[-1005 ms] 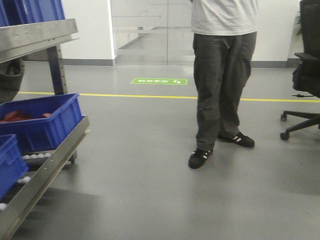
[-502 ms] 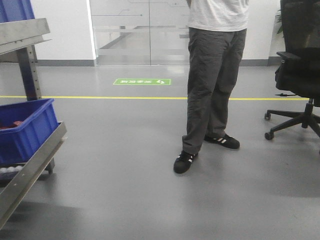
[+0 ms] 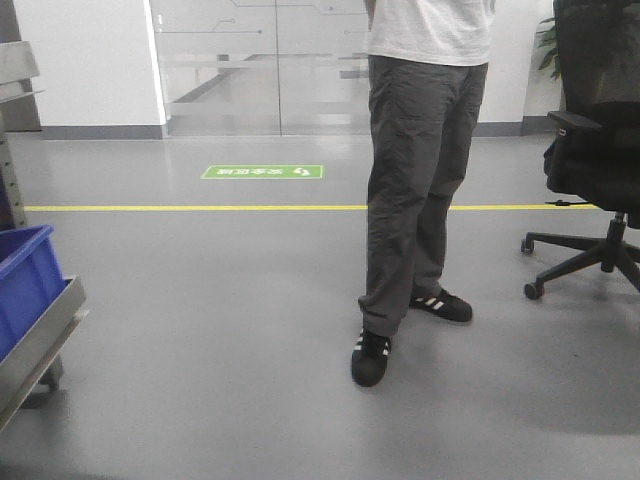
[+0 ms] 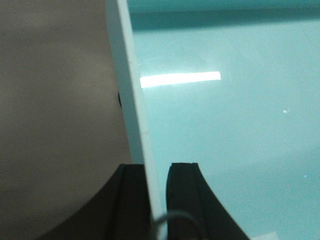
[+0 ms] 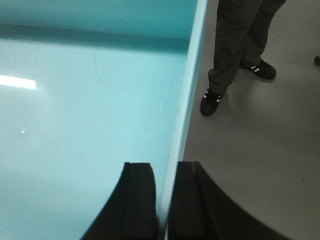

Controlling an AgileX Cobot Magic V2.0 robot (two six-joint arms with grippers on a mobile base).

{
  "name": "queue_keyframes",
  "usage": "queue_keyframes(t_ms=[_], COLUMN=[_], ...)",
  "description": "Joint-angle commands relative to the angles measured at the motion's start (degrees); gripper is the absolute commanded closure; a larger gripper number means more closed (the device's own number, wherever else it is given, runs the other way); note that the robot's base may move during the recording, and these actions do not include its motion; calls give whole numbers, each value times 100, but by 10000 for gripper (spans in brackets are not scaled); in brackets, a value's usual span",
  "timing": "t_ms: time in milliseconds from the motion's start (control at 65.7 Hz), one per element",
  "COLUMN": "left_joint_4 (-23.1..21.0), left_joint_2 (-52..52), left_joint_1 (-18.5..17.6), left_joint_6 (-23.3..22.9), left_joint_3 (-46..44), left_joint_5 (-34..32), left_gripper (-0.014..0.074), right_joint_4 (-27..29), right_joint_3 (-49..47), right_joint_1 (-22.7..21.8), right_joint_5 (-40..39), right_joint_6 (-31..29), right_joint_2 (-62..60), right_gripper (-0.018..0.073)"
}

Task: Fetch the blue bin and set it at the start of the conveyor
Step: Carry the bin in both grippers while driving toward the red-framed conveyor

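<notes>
The blue bin [image 4: 225, 125] fills both wrist views as a smooth light turquoise tub, held up above the grey floor. In the left wrist view my left gripper [image 4: 157, 167] is shut on the bin's left wall, one finger inside and one outside the thin rim. On the opposite side the right gripper [image 5: 165, 167] is shut on the right wall of the blue bin [image 5: 90, 100] in the same way. The bin is empty inside. Neither the bin nor the grippers show in the front view. The conveyor start is out of view.
A person [image 3: 420, 180] in dark trousers stands straight ahead, and the right wrist view also catches the person's shoes [image 5: 212, 102]. An office chair [image 3: 595, 130] is at the right. At the left edge a steel shelf rail [image 3: 35, 335] holds a dark blue crate [image 3: 25, 280]. A yellow floor line [image 3: 200, 208] crosses ahead.
The front view has swung to the right: the steel shelf and its dark blue crates have slid almost out at the left, and the chair has come further into view.
</notes>
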Motion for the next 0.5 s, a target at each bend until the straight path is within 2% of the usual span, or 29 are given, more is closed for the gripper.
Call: queue_keyframes(t_ms=[0, 487], left_joint_4=[28, 193], left_joint_2=[-111, -111], left_joint_1=[-14, -14], left_joint_6=[88, 88], left_joint_3=[-40, -40], left_joint_5=[-199, -199], left_gripper=[708, 708], right_joint_4=[-249, -249], right_joint_3=[-41, -41], right_joint_1=[-44, -44], right_joint_5=[-217, -217], right_joint_6=[-146, -146], right_joint_2=[-52, -52], right_gripper=[711, 711])
